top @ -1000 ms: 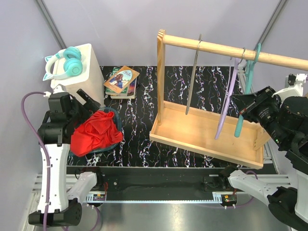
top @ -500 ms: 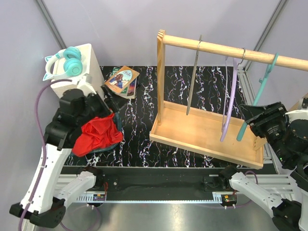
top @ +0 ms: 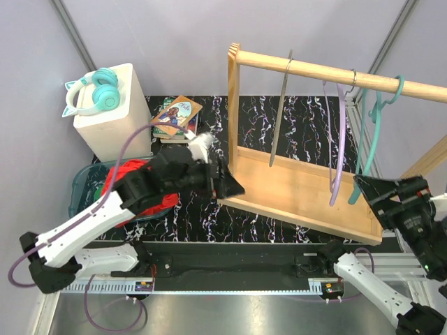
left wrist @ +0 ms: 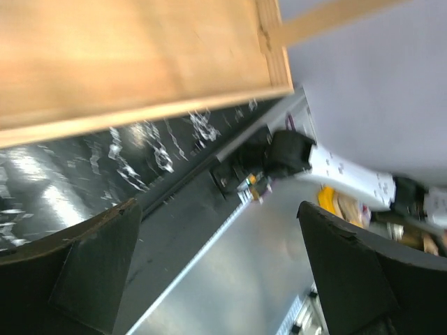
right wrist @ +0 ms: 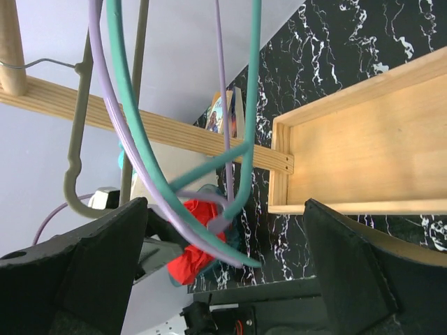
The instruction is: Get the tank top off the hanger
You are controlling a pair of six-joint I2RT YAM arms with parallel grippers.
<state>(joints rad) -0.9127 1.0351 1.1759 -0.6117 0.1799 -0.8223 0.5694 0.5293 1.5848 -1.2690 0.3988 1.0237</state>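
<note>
In bin (top: 75, 190) at left, noted tank top (top: 117, 174), clear of teal hanger (top: 373, 143). Found left gripper (top: 232, 187) and right gripper (top: 363, 187) empty, fingers apart. Judged removal done; next, only retreat.

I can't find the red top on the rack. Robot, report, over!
Left gripper open, empty, by the wooden rack. Right gripper open, empty, near the teal hanger. Red tank top off, lying in the teal bin. Nothing blocking.

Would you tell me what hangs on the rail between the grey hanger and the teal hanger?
Only the purple hanger hangs there, as the top external view shows.
</note>
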